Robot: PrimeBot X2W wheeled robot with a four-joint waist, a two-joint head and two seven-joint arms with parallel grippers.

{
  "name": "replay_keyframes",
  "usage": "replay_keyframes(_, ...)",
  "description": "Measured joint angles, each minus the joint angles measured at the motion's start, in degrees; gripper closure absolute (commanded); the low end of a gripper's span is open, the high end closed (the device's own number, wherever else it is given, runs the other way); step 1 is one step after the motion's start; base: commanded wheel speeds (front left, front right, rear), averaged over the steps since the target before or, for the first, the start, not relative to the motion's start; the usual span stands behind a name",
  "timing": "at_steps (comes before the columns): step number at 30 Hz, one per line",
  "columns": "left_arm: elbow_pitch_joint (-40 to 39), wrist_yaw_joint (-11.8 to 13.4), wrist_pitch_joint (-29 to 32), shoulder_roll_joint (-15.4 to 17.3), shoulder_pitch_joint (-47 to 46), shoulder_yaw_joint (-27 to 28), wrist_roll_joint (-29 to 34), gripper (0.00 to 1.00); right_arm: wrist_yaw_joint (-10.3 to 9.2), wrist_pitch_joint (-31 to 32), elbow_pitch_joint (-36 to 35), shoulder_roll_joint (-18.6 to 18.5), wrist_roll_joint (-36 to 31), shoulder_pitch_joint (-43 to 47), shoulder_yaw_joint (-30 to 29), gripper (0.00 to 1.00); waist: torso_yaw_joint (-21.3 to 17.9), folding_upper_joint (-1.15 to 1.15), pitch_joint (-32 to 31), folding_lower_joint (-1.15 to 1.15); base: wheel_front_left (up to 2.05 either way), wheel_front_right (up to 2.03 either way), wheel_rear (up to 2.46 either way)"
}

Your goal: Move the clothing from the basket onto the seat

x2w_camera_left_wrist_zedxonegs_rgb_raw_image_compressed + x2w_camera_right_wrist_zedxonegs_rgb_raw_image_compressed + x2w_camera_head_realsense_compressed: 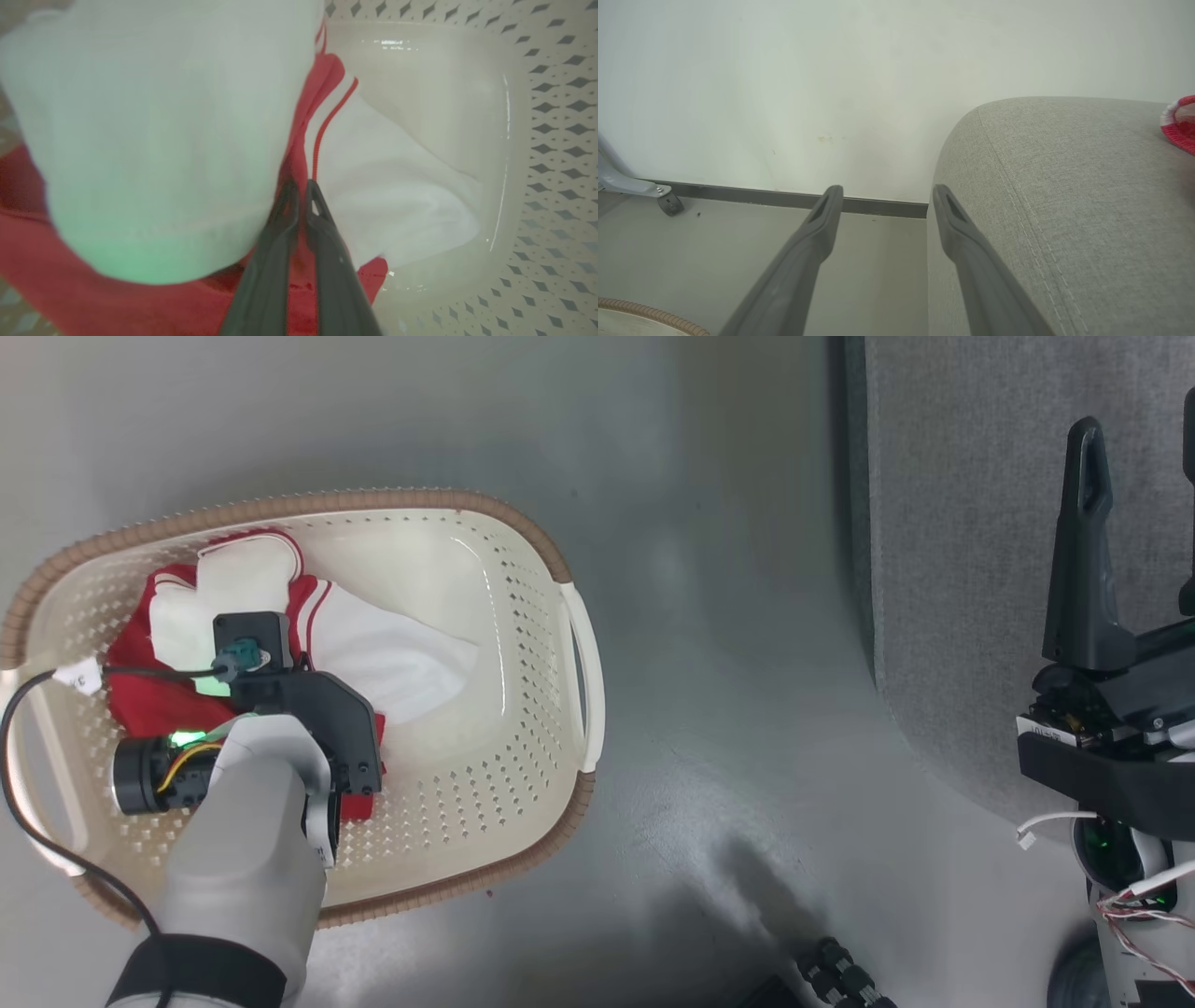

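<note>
Red and white striped fabric clothing [392,658] lies bunched in the cream perforated plastic basket [523,728]. Left tool [301,186] is clamped shut on a red fold. Right tool [885,196] stands wide open by the grey upholstered seat [1064,196].

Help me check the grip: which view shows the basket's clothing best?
Left wrist view: the clothing is close up, the left hand shut on a red fold. Head view: it lies in the basket, partly under the arm. Right wrist view: another red-and-white piece on the seat.
</note>
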Motion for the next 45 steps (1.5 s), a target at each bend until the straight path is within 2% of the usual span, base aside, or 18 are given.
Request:
replay_keyframes(11, 0.14, 0.0, -7.19, -0.42, 4.54, 1.14, -1.51, 1.0, 0.24, -0.47, 4.36, 0.0, -0.04, -0.71, 0.68, 0.0, 1.3, 0.0, -4.96, 0.0, 0.0, 0.0, 0.0)
replay_keyframes(19, -0.8, -0.21, -11.56, -0.59, 6.65, 0.89, -3.11, 1.0, 0.57, -0.54, 9.1, 0.03, -0.04, 0.2, 2.57, 0.0, 2.59, 0.0, -11.02, 0.0, 0.0, 0.0, 0.0)
replay_keyframes(37, -7.84, -2.65, -12.83, -0.73, 14.24, -5.05, -8.81, 1.0, 0.75, -0.54, 16.28, 0.01, -0.04, 5.86, 4.46, 0.0, 5.36, -0.01, -24.7, -0.01, 0.0, 0.0, 0.0)
replay_keyframes(45, -14.24, -2.56, -13.1, -0.71, 18.64, -4.76, -10.18, 1.0, 0.75, -0.54, 18.72, 0.19, 0.32, 8.36, 5.08, 0.0, 6.52, -0.01, -31.19, -0.01, 0.0, 0.0, 0.0)
